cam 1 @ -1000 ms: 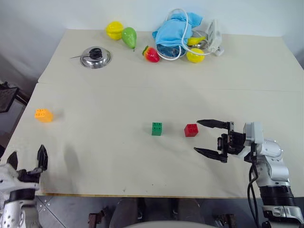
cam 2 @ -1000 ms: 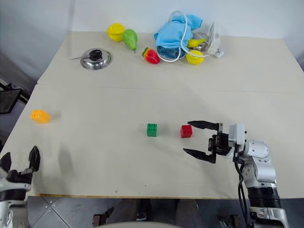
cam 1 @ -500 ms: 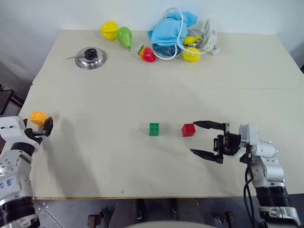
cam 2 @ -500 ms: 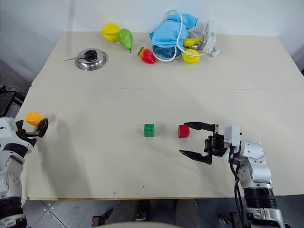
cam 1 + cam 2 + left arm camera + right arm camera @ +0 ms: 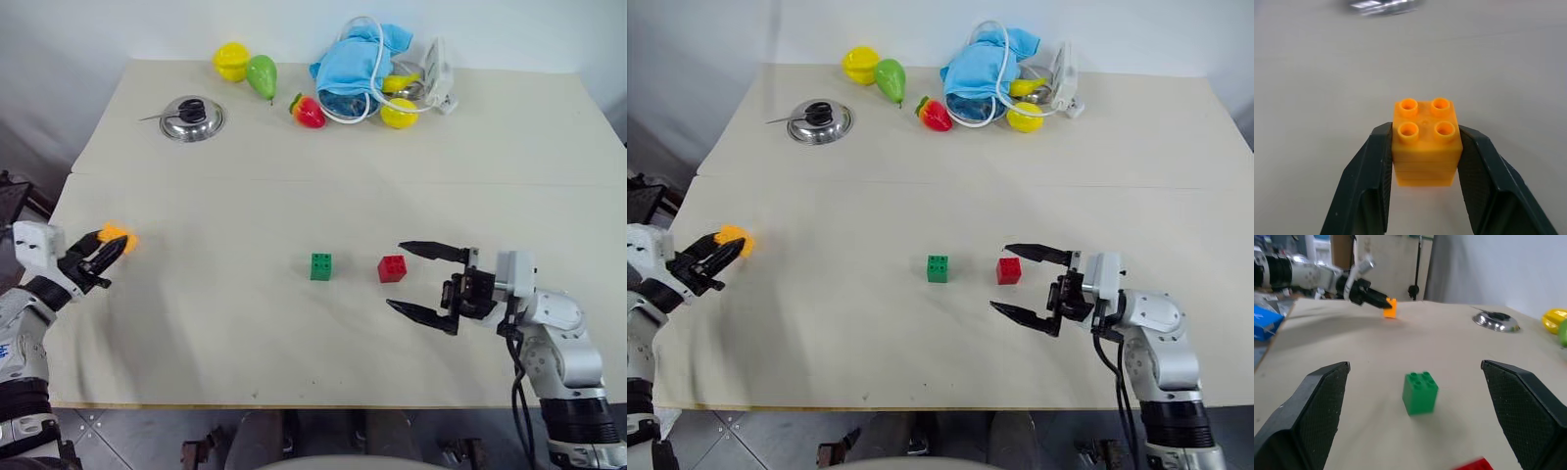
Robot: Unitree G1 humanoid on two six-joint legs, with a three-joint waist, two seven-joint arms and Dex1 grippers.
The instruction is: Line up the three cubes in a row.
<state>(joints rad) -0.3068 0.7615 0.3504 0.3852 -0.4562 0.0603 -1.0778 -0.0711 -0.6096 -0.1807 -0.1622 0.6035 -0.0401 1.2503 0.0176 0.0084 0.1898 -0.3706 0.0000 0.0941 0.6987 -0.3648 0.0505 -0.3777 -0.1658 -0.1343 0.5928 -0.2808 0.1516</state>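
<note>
At the table's left edge my left gripper [image 5: 110,249] is shut on the orange-yellow cube [image 5: 1425,142], studs up, its black fingers [image 5: 1374,171] pressed on two opposite sides. The green cube [image 5: 321,265] and the red cube [image 5: 392,268] sit side by side near the table's middle, a small gap between them. My right gripper [image 5: 424,283] stands wide open just right of the red cube, pointing at it and touching nothing. In the right wrist view the green cube [image 5: 1420,392] lies between the spread fingers, with the orange-yellow cube [image 5: 1390,307] far behind it.
At the back of the table lie a steel bowl [image 5: 192,117], yellow and green toy fruits [image 5: 247,67], a red toy fruit [image 5: 310,112], and a blue cloth with a white cable [image 5: 361,61]. A seam [image 5: 294,178] crosses the tabletop.
My left arm swung up and in from the near left corner, and its open fingers shut on the orange-yellow cube. The right gripper stayed open beside the red cube.
</note>
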